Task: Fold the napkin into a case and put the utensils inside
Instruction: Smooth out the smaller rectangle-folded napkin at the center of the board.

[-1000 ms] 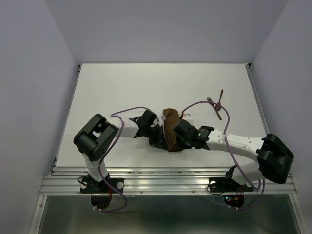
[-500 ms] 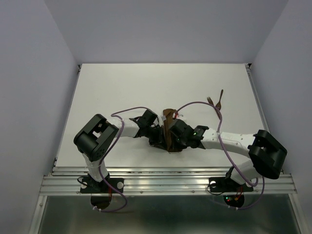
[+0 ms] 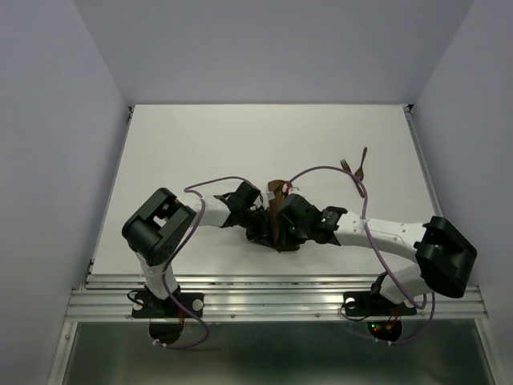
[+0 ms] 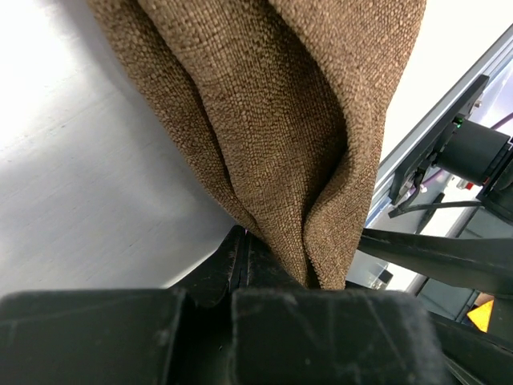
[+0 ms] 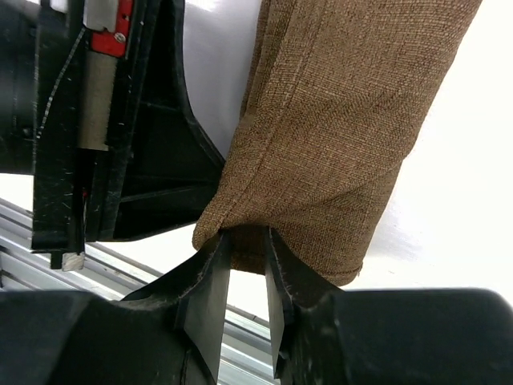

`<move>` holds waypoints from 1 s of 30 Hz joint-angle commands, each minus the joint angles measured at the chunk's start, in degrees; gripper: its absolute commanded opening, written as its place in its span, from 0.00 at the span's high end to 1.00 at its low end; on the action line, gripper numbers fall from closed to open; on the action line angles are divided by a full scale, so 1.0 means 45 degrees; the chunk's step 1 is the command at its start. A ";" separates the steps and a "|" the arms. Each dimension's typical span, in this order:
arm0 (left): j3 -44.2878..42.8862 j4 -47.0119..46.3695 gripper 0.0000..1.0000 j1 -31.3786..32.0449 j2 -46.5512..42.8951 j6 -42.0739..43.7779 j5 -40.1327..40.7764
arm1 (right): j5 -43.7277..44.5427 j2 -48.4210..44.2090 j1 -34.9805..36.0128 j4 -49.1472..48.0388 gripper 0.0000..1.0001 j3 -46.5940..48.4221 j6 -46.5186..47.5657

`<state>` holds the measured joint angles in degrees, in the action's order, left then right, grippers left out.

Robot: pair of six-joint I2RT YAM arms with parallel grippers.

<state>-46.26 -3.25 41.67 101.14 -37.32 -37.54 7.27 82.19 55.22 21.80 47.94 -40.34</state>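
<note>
The dark brown napkin (image 3: 276, 210) is bunched into a narrow upright fold between my two grippers near the table's front middle. My left gripper (image 3: 263, 222) is shut on its lower edge, which hangs in folds in the left wrist view (image 4: 296, 120). My right gripper (image 3: 285, 224) faces it from the right and is part open around a folded corner of the napkin (image 5: 345, 136). Only the left fingertips pinch the cloth. The dark brown fork and spoon (image 3: 357, 170) lie crossed on the table at the far right, apart from both grippers.
A metal rail (image 3: 272, 293) runs along the table's near edge just in front of the grippers. A purple cable (image 3: 321, 171) arches over the right arm. The left gripper's black body (image 5: 120, 120) is close beside the napkin in the right wrist view.
My right gripper has moved left toward the left gripper. The napkin went from a flatter strip to a narrower, bunched upright fold. The utensils have not moved.
</note>
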 commanded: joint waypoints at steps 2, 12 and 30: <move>-0.0033 0.0389 1.00 0.0193 0.0259 0.0422 0.0393 | 0.0708 -0.0550 0.0150 0.0368 0.71 0.0205 -0.0040; 0.0787 0.1579 1.00 0.0193 -0.0874 0.0891 0.0763 | 0.2057 -0.1156 0.0150 0.1444 0.73 0.0322 0.0058; -0.1379 0.2577 1.00 0.0212 -0.2418 0.1164 0.1956 | 0.2525 -0.0765 0.0150 0.1581 0.76 -0.0224 -0.0997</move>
<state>-48.27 8.51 42.06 92.97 -33.43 -29.58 16.75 79.22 55.24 28.60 47.75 -43.00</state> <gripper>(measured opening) 0.018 0.246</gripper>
